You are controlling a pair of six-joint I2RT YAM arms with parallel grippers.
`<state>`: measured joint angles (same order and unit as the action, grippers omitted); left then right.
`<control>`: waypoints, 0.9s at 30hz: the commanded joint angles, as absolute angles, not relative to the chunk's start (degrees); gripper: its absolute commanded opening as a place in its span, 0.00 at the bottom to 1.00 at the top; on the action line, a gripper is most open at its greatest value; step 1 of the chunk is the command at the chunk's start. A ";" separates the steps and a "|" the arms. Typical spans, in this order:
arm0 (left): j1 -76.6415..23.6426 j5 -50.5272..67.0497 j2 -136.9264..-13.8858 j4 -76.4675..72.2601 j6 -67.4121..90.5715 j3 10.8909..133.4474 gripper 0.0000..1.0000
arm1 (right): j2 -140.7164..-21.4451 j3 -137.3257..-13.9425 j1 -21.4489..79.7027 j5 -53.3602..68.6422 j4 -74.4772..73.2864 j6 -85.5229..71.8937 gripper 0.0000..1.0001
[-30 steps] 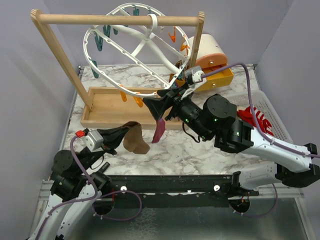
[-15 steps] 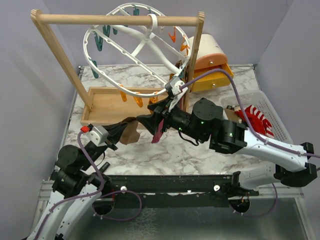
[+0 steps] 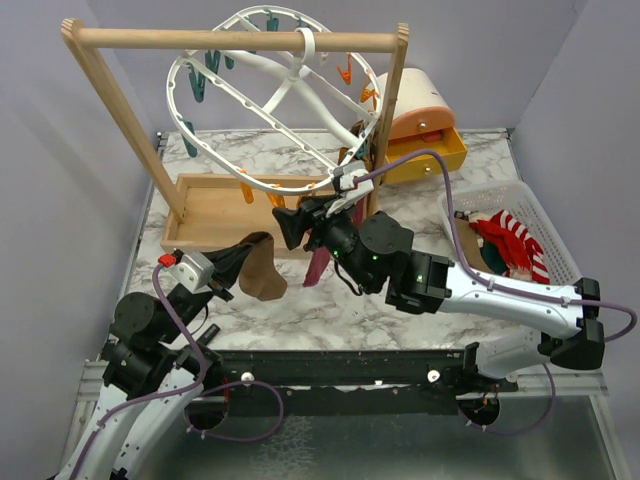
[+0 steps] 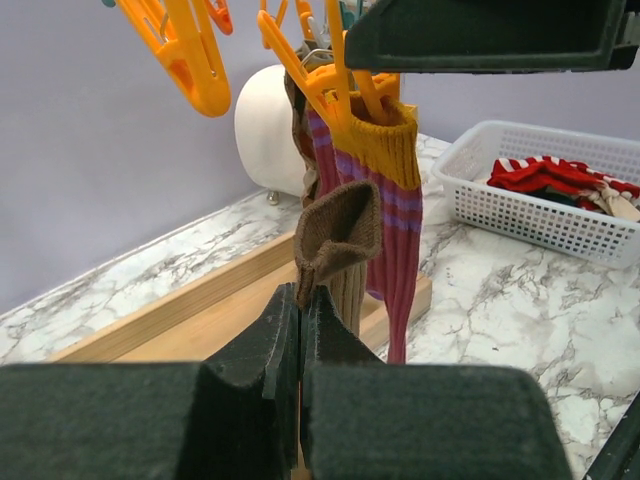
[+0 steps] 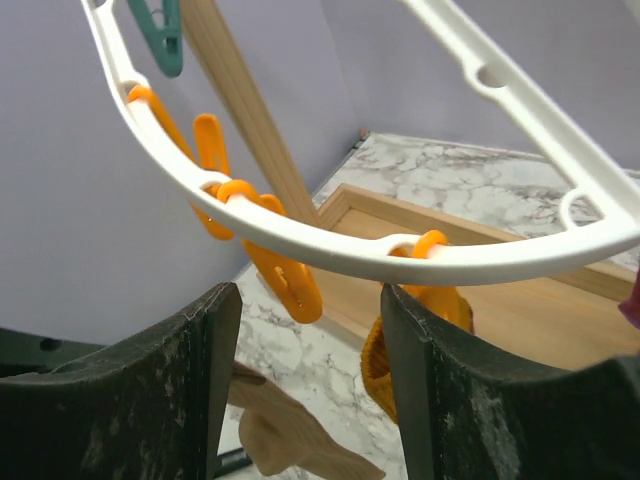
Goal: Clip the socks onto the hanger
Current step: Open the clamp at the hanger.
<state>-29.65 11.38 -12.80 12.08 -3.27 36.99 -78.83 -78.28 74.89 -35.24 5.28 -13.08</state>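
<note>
Marble table [image 3: 330, 310] hemmed by lilac walls on both sides. On the wooden rack [image 3: 200, 40], the white hanger [image 3: 258, 185], tilted, low rim toward the arms. Left gripper [image 3: 243, 260] clenched on a brown sock [image 3: 265, 276], long axis drooping downward, just left of a striped maroon sock [image 3: 318, 265] clipped to that rim. Right gripper [image 3: 287, 222] spread wide just beneath the rim, among dangling clips. Basket [image 3: 556, 240] of socks far right.

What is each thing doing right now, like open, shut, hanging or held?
hanger: hooked on the wooden rack.
maroon striped sock: hanging from an orange clip.
left gripper: jaws shut on the brown sock.
brown sock: held, not yet clipped.
right gripper: jaws open, empty.
basket: holding a red-and-white striped sock and others.
yellow drawer: pulled out.
</note>
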 commanded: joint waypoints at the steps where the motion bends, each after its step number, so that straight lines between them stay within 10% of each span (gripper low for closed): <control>1: -29.83 10.51 -12.09 11.49 -3.14 36.14 0.00 | -76.29 -76.57 74.76 -44.94 12.72 -13.21 0.63; 27: -29.80 11.71 -12.60 9.14 -1.83 33.57 0.00 | -63.93 -69.70 54.62 -22.33 0.09 -46.04 0.75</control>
<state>-29.65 11.29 -12.08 11.03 -2.42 33.91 -63.07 -70.37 57.52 -31.53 1.91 -36.49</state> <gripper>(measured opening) 0.028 0.749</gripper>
